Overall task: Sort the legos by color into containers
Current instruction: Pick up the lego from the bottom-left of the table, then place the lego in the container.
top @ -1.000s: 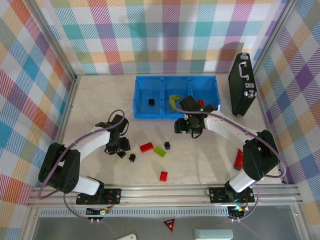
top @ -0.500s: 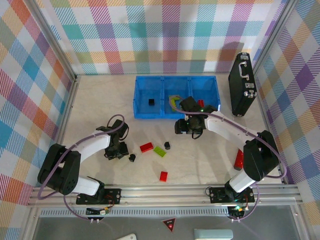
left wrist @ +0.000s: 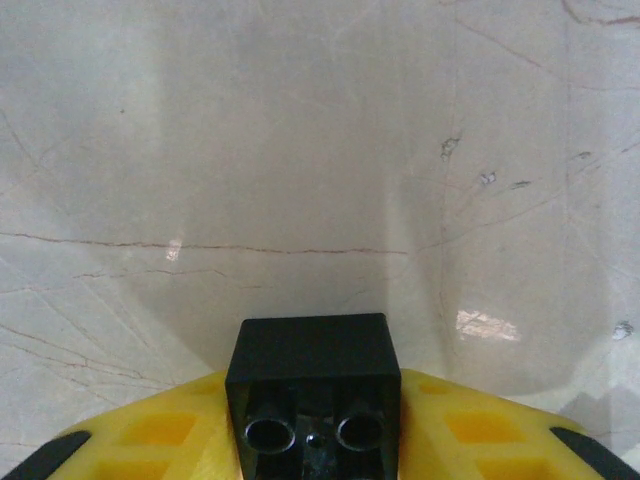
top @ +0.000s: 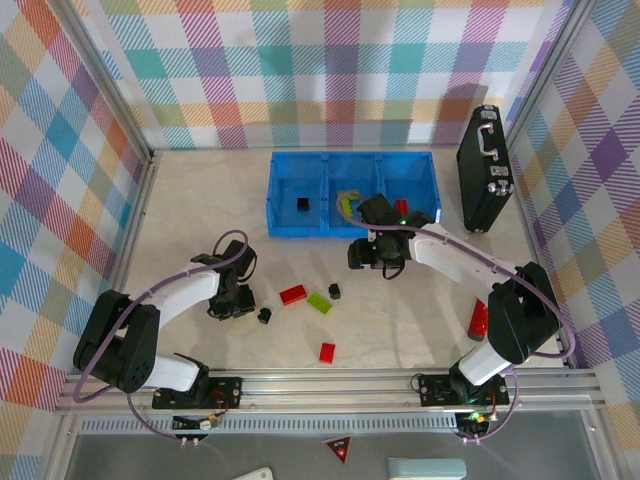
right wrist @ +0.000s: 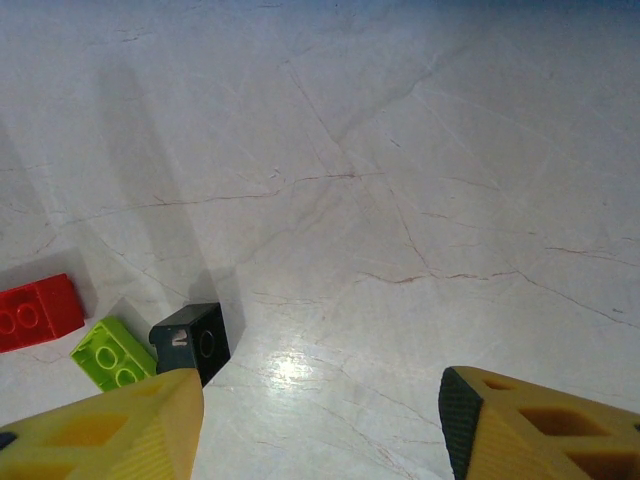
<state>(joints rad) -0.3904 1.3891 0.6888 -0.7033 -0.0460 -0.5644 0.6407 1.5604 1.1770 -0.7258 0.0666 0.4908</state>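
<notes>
Left gripper (top: pixel 232 300) has closed on the small black plastic brick (left wrist: pixel 310 370), so lift straight up b4 heading to blue three-compartment plastic tray (top: pixel 300 230); right gripper (right wrist: pixel 320 385) hangs open.

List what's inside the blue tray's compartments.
Left: one black brick. Middle: lime green bricks. Right: a red brick. The right arm covers part of the middle and right compartments.

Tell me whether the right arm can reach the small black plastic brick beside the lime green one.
Probably yes: the right gripper hangs open, with bare table between it and the small black plastic brick.
</notes>
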